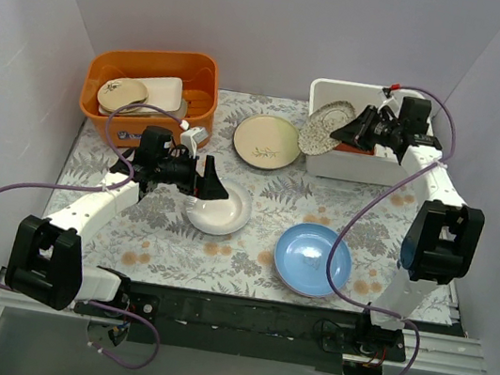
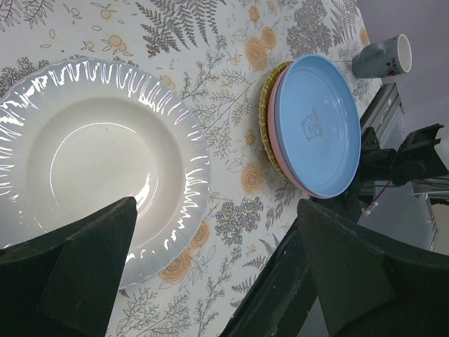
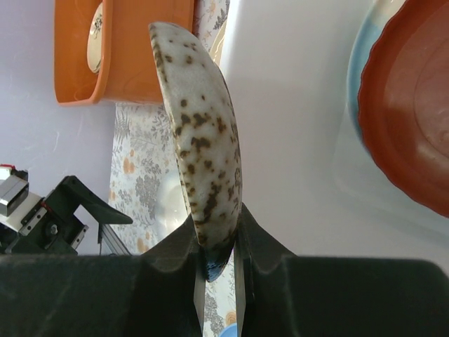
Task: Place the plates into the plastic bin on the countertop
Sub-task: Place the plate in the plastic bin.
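My right gripper (image 1: 348,130) is shut on the rim of a speckled cream plate (image 1: 324,127) and holds it on edge over the left rim of the white plastic bin (image 1: 372,169). In the right wrist view the plate (image 3: 200,133) stands between my fingers (image 3: 219,256), and a dark red plate (image 3: 414,105) lies in the bin. My left gripper (image 1: 207,186) is open above the left edge of a cream scalloped plate (image 1: 222,212), which also shows in the left wrist view (image 2: 98,161). A blue plate (image 1: 313,259) tops a pink and yellow stack. A cream leaf-sprig plate (image 1: 267,141) lies mid-table.
An orange tub (image 1: 152,86) with cream dishes stands at the back left. The patterned countertop (image 1: 277,197) ends in a black front edge (image 1: 249,311). A grey mug (image 2: 382,57) shows beyond the blue plate (image 2: 319,123) in the left wrist view. White walls close in the sides.
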Robot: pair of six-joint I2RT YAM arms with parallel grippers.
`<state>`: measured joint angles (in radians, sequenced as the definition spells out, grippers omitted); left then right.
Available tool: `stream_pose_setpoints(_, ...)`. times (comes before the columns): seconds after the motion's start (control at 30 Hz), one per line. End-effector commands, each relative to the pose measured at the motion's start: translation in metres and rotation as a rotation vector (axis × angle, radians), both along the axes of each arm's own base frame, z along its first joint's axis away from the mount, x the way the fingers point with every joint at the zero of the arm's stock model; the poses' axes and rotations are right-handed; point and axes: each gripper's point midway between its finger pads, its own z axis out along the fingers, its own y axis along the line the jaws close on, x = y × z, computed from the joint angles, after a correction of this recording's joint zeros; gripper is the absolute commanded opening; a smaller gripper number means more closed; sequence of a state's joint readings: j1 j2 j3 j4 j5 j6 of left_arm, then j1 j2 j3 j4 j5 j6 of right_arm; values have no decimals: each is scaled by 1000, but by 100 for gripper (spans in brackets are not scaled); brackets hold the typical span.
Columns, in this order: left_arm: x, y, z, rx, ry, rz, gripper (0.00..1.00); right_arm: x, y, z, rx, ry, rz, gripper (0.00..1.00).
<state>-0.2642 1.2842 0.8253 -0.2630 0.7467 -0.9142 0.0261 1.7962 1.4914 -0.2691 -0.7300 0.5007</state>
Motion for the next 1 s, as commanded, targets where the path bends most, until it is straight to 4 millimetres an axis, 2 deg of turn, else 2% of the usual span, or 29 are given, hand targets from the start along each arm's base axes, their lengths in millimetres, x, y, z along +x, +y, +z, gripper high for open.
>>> stream_pose_setpoints(0.0,0,0,15,-2,-50,-2,98,23,-9,53,59,-149,1,1)
stream_pose_setpoints(0.2,1,0,15,0,-53,-3,98,42,-31,62,73,-161,-53,1)
stream_pose_setpoints(0.4,1,1,14,2,-47,-1,98,52,-46,60,110,-151,-84,1)
stream_pose_setpoints(0.67,2,1,14,3,-49,0,98,62,-56,64,128,-156,-113,1)
stream_pose_setpoints(0.97,2,1,13,4,-46,1,98,67,-62,56,139,-136,-132,1)
